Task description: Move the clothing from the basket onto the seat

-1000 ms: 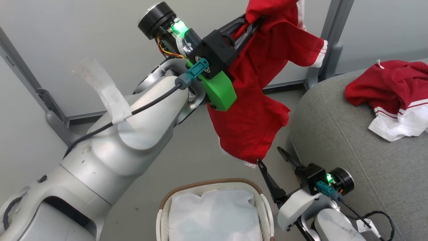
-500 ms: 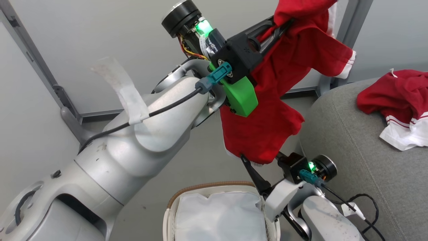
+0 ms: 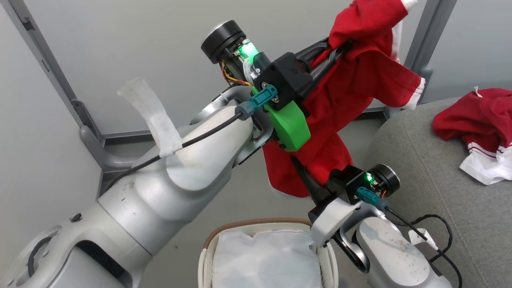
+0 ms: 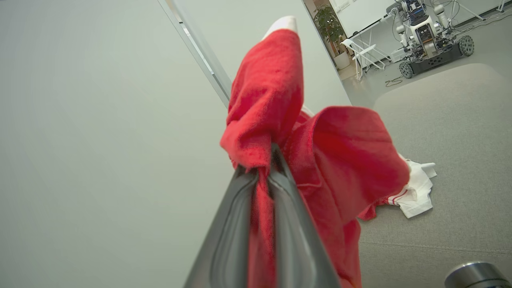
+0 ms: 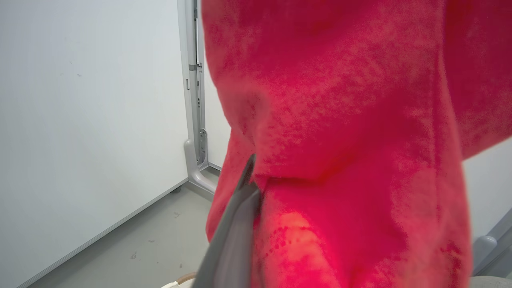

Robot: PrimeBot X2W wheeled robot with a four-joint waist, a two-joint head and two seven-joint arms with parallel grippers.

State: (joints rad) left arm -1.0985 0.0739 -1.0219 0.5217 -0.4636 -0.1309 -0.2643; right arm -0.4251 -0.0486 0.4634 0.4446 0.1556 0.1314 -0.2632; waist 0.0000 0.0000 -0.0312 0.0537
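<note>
Red clothing (image 3: 472,120) lies on the seat (image 3: 424,160); the basket (image 3: 256,220) stands on the floor (image 3: 248,192).

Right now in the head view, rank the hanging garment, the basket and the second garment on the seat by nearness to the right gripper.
1. Hanging garment: its lower end hangs against the right gripper.
2. Basket: just below, slightly left.
3. Second garment: far right, lying on the seat.

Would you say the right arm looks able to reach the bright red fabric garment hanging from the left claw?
Probably yes: the right claw sits against lower folds of the bright red fabric garment, nothing between them.
</note>
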